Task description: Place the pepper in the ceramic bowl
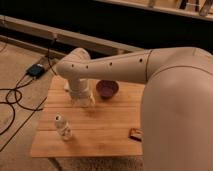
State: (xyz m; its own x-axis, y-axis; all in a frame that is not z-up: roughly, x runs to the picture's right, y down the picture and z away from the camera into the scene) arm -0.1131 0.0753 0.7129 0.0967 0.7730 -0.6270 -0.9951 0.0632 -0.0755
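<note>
The gripper (83, 101) is hanging under the arm's pale wrist, well above the back-left part of the wooden table (107, 131). It is partly open. Just to its right in the view, one ceramic bowl (107, 89) is sitting, round, shallow and dark maroon. The pepper is not showing, and the wrist is covering the spot beneath it. One small pale bottle (63, 127) is resting near the front-left. One dark packet (135, 133) is lying at the front-right, its markings too small to read.
</note>
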